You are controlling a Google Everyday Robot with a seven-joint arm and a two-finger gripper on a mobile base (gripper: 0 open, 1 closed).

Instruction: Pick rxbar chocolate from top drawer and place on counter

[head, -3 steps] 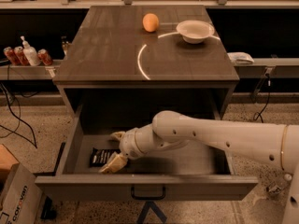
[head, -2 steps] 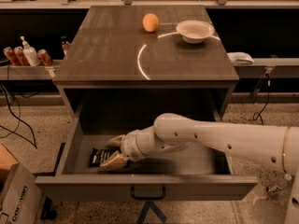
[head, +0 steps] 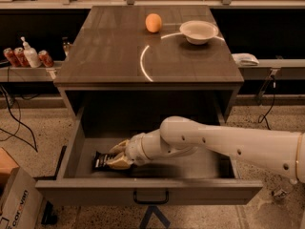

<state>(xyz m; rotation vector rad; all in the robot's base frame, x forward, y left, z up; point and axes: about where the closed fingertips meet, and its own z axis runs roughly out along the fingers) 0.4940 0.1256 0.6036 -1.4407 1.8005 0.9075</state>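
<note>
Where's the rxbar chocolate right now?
Camera view: the rxbar chocolate lies on the left floor of the open top drawer, with the gripper at its right end.

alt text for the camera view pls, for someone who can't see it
The robot's white arm reaches into the open top drawer, its gripper at the right end of the black rxbar chocolate lying at the drawer's left. On the counter above sit an orange and a white bowl.
</note>
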